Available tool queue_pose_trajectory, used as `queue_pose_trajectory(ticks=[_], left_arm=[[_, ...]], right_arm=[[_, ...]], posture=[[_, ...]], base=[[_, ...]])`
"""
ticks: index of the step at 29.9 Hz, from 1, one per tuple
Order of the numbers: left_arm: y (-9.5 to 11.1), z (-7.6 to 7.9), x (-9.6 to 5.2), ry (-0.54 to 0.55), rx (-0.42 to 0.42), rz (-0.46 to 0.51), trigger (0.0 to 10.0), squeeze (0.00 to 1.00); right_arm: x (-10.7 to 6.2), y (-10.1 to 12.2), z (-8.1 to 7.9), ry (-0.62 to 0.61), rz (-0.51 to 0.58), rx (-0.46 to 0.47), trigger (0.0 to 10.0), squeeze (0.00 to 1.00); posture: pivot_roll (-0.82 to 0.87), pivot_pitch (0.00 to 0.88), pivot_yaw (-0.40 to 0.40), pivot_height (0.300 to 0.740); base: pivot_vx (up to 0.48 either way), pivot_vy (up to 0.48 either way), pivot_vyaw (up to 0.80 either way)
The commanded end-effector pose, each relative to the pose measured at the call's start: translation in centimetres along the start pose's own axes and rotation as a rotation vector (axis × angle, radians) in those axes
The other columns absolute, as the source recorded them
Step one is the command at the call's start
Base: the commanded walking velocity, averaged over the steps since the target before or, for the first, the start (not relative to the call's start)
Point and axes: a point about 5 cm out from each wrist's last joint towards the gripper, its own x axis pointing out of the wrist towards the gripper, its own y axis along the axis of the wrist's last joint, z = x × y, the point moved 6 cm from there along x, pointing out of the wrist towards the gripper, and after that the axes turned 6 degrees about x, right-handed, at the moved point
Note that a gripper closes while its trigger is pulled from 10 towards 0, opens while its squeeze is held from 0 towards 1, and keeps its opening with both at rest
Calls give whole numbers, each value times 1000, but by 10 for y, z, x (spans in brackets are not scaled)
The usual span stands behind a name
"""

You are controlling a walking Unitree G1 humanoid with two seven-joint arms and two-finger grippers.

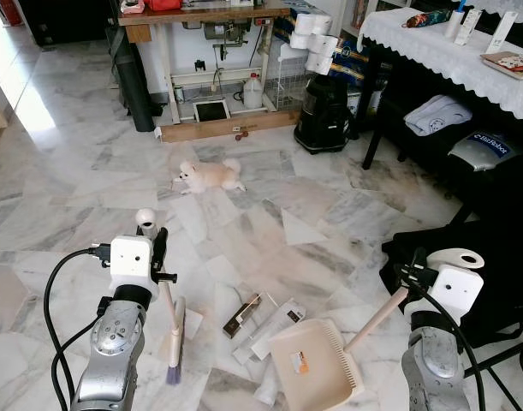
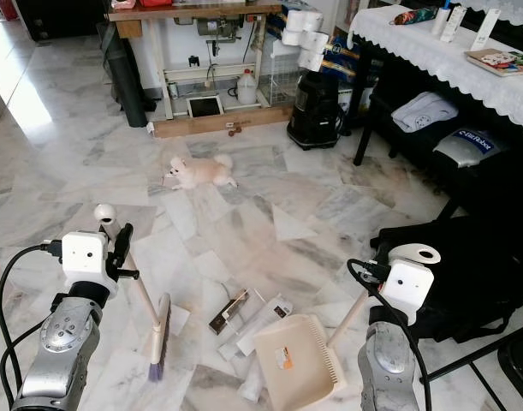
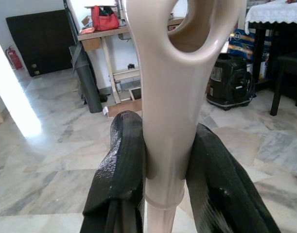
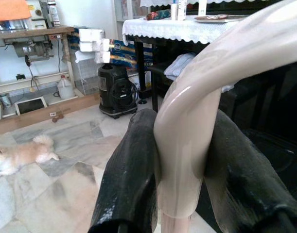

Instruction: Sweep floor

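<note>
Marble floor [image 1: 90,180] holds paper litter [image 1: 265,330]; left end effector [image 3: 167,165] grips broom [image 1: 174,338], right end effector [image 4: 182,170] dustpan [image 1: 312,364].

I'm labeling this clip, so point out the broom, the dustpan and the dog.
broom [image 1: 174,347], left eye view, on the bristle head.
dustpan [image 1: 308,360], left eye view, on the middle of the pan.
dog [image 1: 211,175], left eye view, on its back.

Cream brush [image 1: 174,342] tilted, bristles on floor, cream dustpan [image 1: 312,364] beside
</note>
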Motion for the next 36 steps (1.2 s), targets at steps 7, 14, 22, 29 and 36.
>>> queue_pose_trajectory(ticks=[7,14,22,29,36], left_arm=[[14,-2,5,-3,9,64,10000,0],[15,-2,6,1,9,65,10000,0],[15,-2,6,0,7,67,10000,0],[15,-1,6,-2,5,66,10000,0],[15,-1,6,-2,6,65,10000,0]], right_arm=[[4,11,-2,4,50,4,10000,0],[5,12,-2,6,51,5,10000,0],[6,12,-3,7,51,6,10000,0],[6,13,-3,7,52,5,10000,0],[6,13,-2,7,51,4,10000,0]], posture=[[41,0,-17,740],[42,0,-20,740],[39,0,-22,740],[36,0,-21,740],[37,3,-22,740]], base=[[0,0,0],[0,0,0],[0,0,0],[0,0,0],[0,0,0]])
